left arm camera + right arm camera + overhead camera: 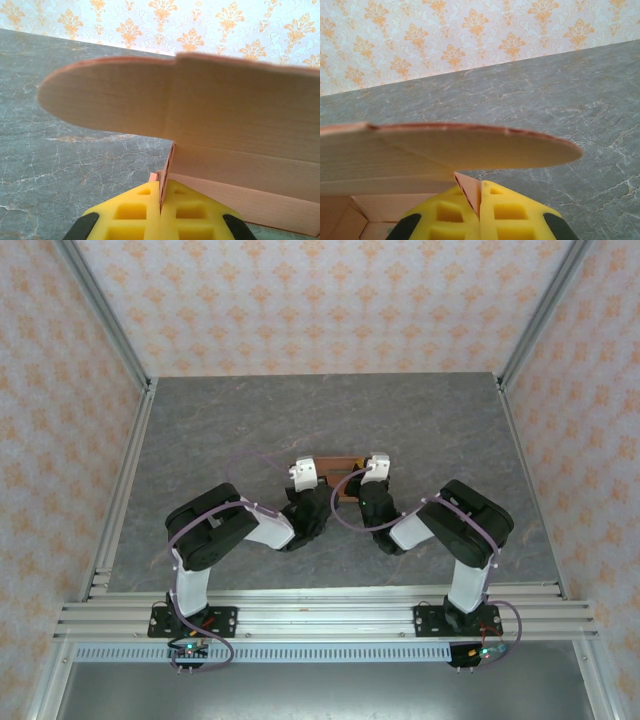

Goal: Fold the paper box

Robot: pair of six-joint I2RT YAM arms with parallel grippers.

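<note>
The salmon-orange paper box [340, 466] sits mid-table between the two arms, partly folded. My left gripper [312, 492] holds its left end and my right gripper [368, 490] its right end. In the left wrist view the yellow fingers [190, 212] are shut on an upright wall edge of the paper box [210, 115], with a rounded flap arching above. Seen from the right wrist, the yellow fingers [512, 212] pinch a corner of the paper box [445, 147] under another rounded flap; the box's inside shows at lower left.
Grey marbled tabletop [250, 420] surrounds the box. Patterned walls and aluminium frame rails [110, 510] enclose the table on three sides. The arm bases stand at the near edge.
</note>
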